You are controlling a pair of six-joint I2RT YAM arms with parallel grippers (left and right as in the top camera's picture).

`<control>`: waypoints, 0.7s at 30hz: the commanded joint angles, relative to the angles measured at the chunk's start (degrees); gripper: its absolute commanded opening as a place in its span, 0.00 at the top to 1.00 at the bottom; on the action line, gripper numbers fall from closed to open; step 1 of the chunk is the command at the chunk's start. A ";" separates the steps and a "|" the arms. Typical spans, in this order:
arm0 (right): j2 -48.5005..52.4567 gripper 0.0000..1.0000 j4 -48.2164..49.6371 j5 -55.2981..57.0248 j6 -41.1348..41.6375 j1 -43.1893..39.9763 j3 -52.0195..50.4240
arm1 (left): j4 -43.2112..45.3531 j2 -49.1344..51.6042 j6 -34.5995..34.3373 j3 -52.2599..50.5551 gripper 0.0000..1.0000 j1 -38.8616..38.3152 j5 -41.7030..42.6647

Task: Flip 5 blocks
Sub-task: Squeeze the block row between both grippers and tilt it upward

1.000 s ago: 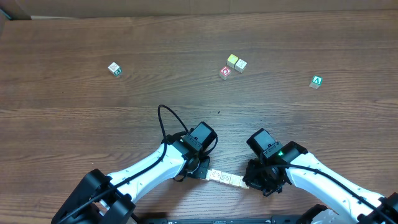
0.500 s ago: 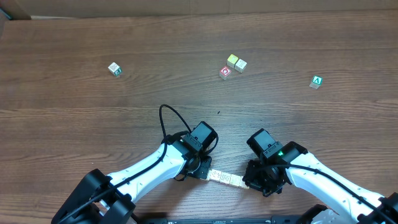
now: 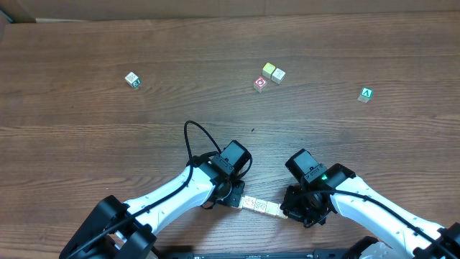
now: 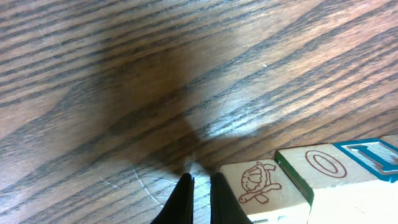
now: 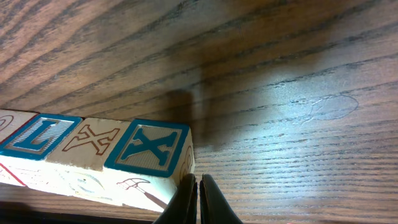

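Black left tool (image 4: 199, 186), pinched shut on nothing, sits just beside the turtle end of the row of blocks (image 3: 260, 207); the right tool (image 5: 197, 186), equally shut and empty, flanks the row's X end; blocks gathered, flipping apparently not yet done.

Left wrist view: the row of blocks (image 4: 311, 180) gets chopped off by the right and bottom edges, and the left gripper (image 4: 202, 199) runs off the bottom so you only see its tips. Same deal on the right wrist view, where the row is cut at the left, and the right gripper (image 5: 198, 200) is mostly out of shot. From overhead both ends of the row hide under the grippers near the tabletop's front edge, so I can't count it. The scattered cubes (image 3: 131, 79) further back are too tiny to read.
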 commanded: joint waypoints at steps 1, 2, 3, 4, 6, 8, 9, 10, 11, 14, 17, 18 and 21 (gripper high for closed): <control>-0.46 0.94 0.15 -1.09 0.48 0.33 -0.17 | 0.11 0.46 1.49 -0.42 0.96 0.26 0.00; -0.46 0.94 0.15 -1.18 0.50 0.33 -0.17 | 0.17 0.46 1.84 -0.42 0.96 0.26 -0.04; -0.46 0.94 0.15 -1.20 0.52 0.33 -0.17 | 0.28 0.46 2.16 -0.42 0.96 0.26 -0.04; -0.46 0.94 0.13 -1.20 0.61 0.33 -0.17 | 0.33 0.46 2.16 -0.42 0.96 0.26 -0.20; -0.46 0.94 0.20 -1.62 0.68 0.33 -0.17 | 0.48 0.46 2.19 -0.42 0.96 0.26 -0.28; -0.46 0.94 0.31 -1.81 0.68 0.33 -0.17 | 0.52 0.46 2.16 -0.42 0.96 0.26 -0.70; -0.46 0.94 0.33 -1.86 0.68 0.33 -0.17 | 0.50 0.46 2.16 -0.42 0.96 0.26 -0.96; -0.46 0.94 0.35 -2.01 0.68 0.33 -0.17 | 0.48 0.46 2.16 -0.42 0.96 0.26 -1.29; -0.46 0.94 0.35 -2.23 0.66 0.33 -0.17 | 0.48 0.46 2.16 -0.42 0.96 0.26 -1.55; -0.46 0.94 0.52 -2.84 0.70 0.79 -0.17 | 0.50 0.46 2.16 -0.42 0.96 0.26 -1.75; -0.46 0.94 1.05 -2.84 2.08 2.29 -0.17 | 0.52 0.46 2.14 -0.42 0.96 0.26 -2.25; -0.46 0.94 1.22 -2.80 2.91 2.84 -0.17 | 0.52 0.46 2.14 -0.42 0.96 0.26 -2.54; -0.46 0.94 2.10 -2.80 4.74 4.35 -0.17 | 0.52 0.46 2.16 -0.42 0.96 0.26 -3.10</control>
